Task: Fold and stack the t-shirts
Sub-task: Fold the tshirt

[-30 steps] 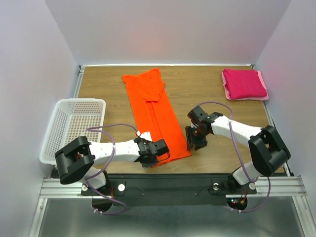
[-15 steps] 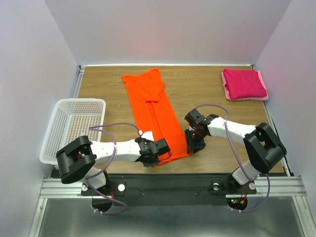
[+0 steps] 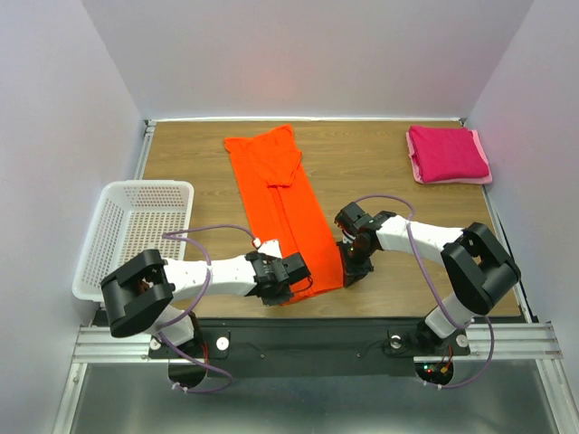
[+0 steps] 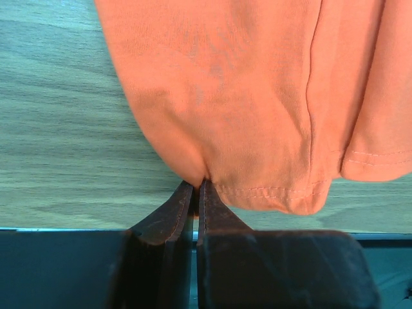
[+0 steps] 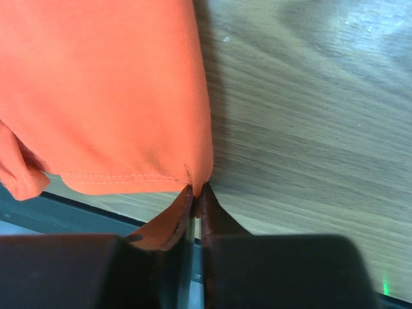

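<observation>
At its near hem, left hand [image 4: 198, 187] and right hand [image 5: 196, 190] pinch the orange t-shirt [image 3: 285, 194].

Left: basket [image 3: 145, 185] blocks the table [image 3: 371, 167] edge.
Middle: orange shirt [image 3: 285, 212] lies far to near.
Far right: pink shirt [image 3: 448, 154], folded.
Passage: bare wood between both shirts, and between basket and orange shirt.

White plastic lattice basket [image 3: 98, 242] on left side of wood-grain table [image 3: 380, 172], toward near edge, upright, open side up. Pale plain walls [image 3: 298, 54] on three sides. Aluminium rail [image 3: 99, 342] along front, below table edge.
</observation>
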### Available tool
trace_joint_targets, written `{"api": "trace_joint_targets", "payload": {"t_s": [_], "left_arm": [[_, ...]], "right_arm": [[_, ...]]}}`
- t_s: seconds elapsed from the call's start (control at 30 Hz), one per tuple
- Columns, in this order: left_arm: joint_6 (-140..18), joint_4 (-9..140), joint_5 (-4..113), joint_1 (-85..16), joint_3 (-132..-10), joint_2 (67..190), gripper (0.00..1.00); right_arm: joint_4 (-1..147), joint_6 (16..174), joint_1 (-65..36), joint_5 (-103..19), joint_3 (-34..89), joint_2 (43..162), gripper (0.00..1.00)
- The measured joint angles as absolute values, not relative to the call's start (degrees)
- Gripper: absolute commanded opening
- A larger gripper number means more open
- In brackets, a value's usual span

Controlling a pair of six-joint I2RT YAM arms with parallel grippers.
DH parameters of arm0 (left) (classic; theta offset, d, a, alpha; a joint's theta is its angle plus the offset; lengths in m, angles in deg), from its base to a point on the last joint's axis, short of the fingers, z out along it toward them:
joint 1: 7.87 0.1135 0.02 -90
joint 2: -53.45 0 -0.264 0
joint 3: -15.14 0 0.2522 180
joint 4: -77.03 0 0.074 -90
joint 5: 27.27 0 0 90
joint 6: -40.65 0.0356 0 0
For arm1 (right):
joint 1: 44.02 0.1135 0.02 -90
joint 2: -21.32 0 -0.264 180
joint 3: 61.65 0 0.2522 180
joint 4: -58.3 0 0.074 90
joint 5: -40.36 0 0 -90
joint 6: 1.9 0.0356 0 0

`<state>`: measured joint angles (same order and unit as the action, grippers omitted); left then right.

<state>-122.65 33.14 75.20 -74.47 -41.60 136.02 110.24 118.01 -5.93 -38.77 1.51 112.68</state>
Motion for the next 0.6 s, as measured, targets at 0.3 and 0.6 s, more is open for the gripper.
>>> {"api": "trace_joint_targets", "payload": {"t_s": [0.3,0.6], "left_arm": [[-122.2,32.5,75.0,-74.2,-40.3,134.1,0.00],[-118.8,32.8,70.2,-74.1,-38.6,131.0,0.00]], "right_arm": [[111.0,117.8,-5.3,-40.4,1.9,112.5,0.00],[114.5,115.9,-4.9,-41.7,1.8,110.8,0.00]]}}
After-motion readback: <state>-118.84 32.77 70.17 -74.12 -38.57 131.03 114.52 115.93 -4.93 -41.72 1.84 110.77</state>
